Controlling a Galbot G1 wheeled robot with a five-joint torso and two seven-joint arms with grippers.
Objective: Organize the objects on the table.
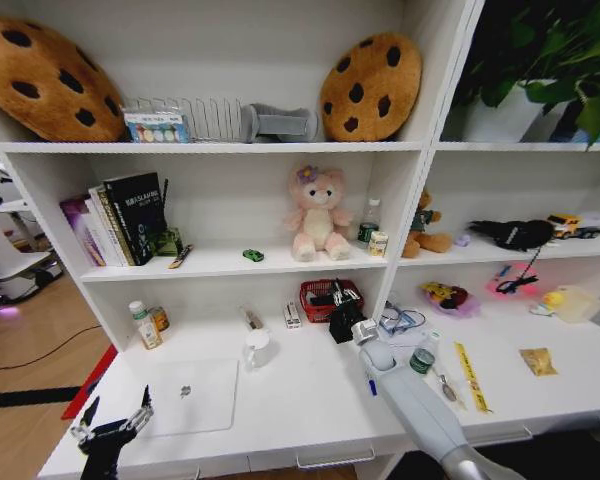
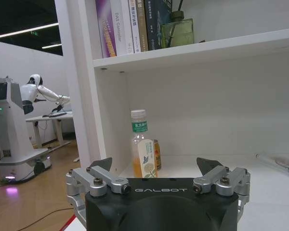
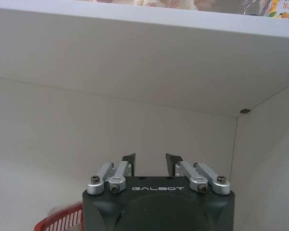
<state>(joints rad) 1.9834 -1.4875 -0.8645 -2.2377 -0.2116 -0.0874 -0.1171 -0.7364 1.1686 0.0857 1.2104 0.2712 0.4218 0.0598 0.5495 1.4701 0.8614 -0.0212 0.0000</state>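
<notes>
- Left tool: fingers wide apart, empty, near left corner of surface, beside silver laptop.
- Right tool: fingers narrowly apart, seemingly empty, by red basket.

Top shelf: two cookie-shaped cushions, left and right, with a wire rack between them. Middle shelf: row of books leaning at left, pink plush bear seated upright near centre, brown plush bear in the next bay. Red mesh basket below the pink bear. Potted plant top right. Wooden floor at left.
</notes>
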